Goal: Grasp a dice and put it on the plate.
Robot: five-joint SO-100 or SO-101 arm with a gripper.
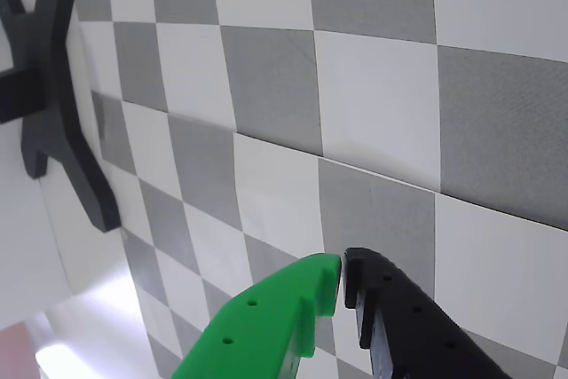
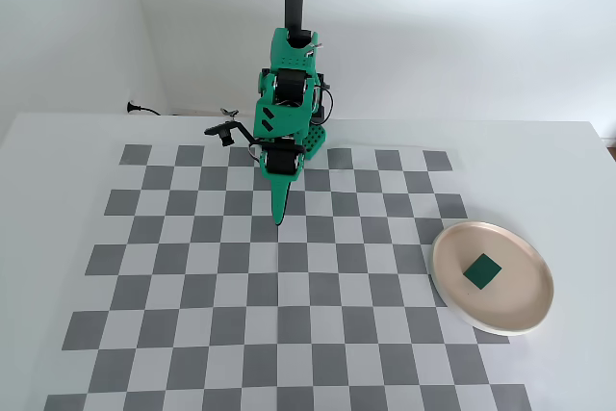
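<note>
1. No writing or brand mark can be read in either view.
2. The bench (image 2: 577, 156) is white and carries a flat grey-and-white checkered mat (image 2: 192, 267).
3. The dice (image 2: 481, 271), a plain dark green cube, lies inside the plate (image 2: 452, 286), a round shallow dish, beige-pink with a white rim, at the mat's right edge in the fixed view.
4. The gripper (image 1: 343, 274) has one green and one black finger, tips together, holding nothing.

No readable text, labels, brands, numbers or signs in either view
</note>
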